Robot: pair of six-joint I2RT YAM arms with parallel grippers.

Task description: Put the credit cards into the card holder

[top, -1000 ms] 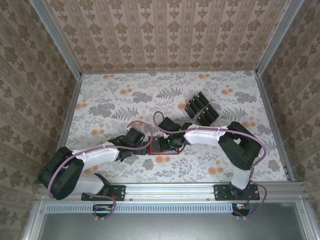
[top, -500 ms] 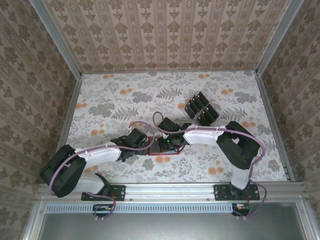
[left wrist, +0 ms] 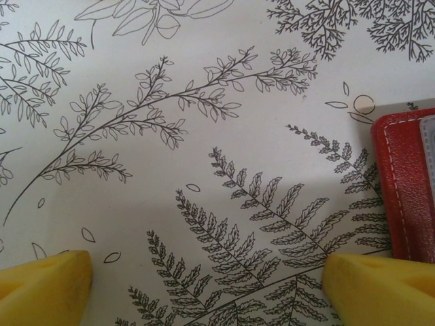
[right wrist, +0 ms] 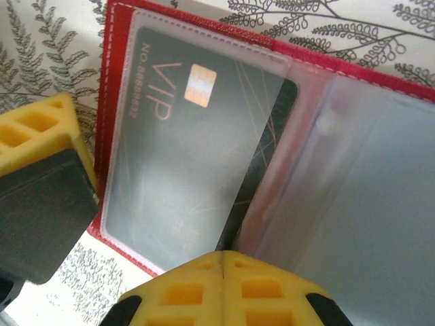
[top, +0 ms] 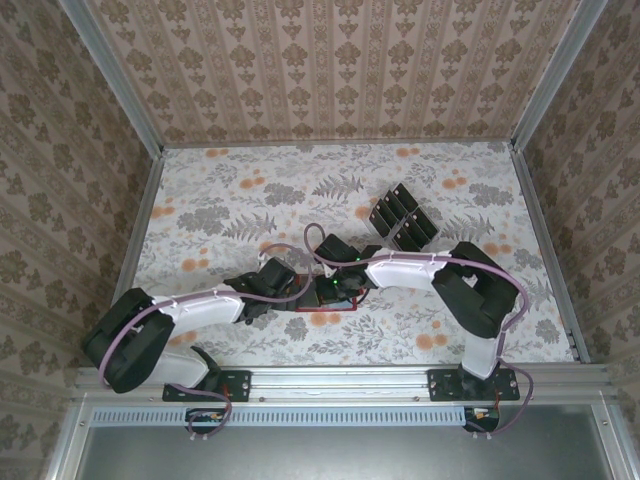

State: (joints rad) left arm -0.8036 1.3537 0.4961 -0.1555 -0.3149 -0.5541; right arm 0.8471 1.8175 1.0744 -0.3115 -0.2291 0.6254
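Right wrist view reveals a VIP card (right wrist: 190,163) within the card holder (right wrist: 114,102).

The left arm (top: 200,305) and right arm (top: 410,270) crowd the card holder (left wrist: 401,190); the credit cards (top: 403,220) beyond lie unobstructed.

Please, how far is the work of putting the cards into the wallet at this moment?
Done: one black VIP card lies mostly under a clear sleeve of the open red leather-like wallet. In hand: the shut right pincer sits at that card's edge; the open left pincer is beside the wallet. Left: the row of black cards on the floral table.
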